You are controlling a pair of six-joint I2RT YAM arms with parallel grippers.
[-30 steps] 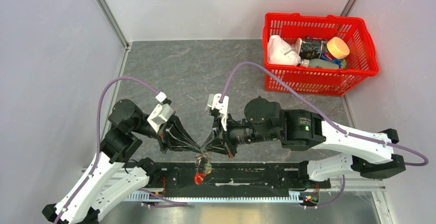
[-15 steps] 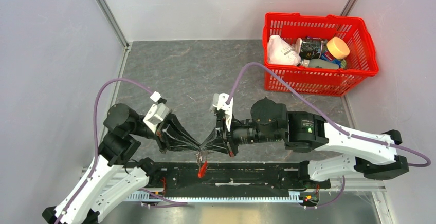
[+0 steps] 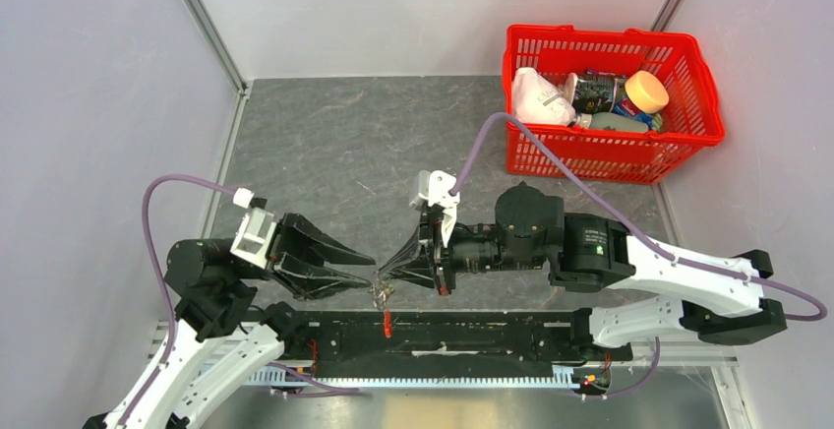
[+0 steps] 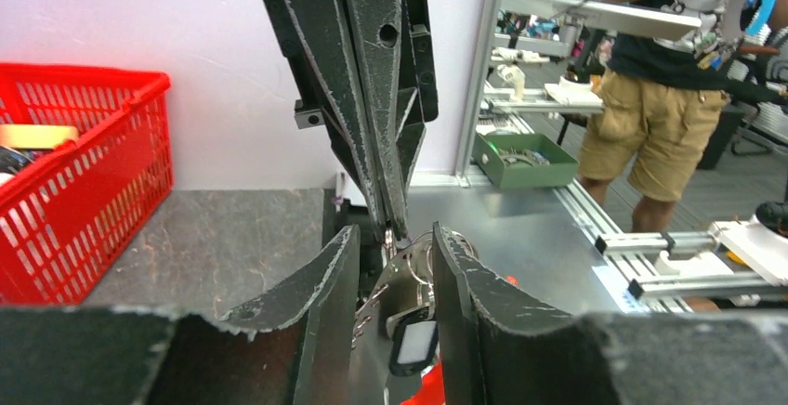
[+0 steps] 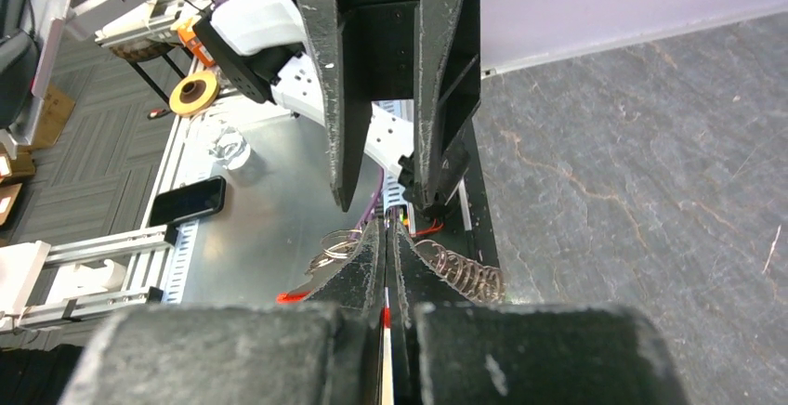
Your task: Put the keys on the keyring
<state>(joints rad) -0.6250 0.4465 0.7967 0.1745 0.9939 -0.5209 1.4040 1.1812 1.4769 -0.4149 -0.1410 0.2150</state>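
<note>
Firstly, item: keyring (image 3: 382, 292). A tiny metal ring with the keys (image 4: 405, 292) bunched against it, hanging just off the near edge of the desk (image 3: 325, 144) and above the black rail (image 3: 492, 336) that carries the arm bases. The keys are too small and crowded to count or tell apart by colour. The red section of the strap (image 3: 387, 327) dangles below the cluster, in front of the rail.

Item: right tool (image 3: 380, 275). Reaches in from the right, lying level. Its fingers are pressed flat together and pinch the top of the keyring, so the whole cluster hangs from its tips.

Item: left tool (image 3: 371, 273). Faces the right one, tip to tip, from the left. Its jaws are parted about a third of the way, one finger on either side of the hanging metal. Whether either finger touches the keys, I cannot tell.

Item: red basket (image 3: 610, 158). Far right corner of the desk, well apart from both arms. Holds a white bag (image 3: 539, 99), an orange-lidded jar (image 3: 646, 91) and some darker containers.
</note>
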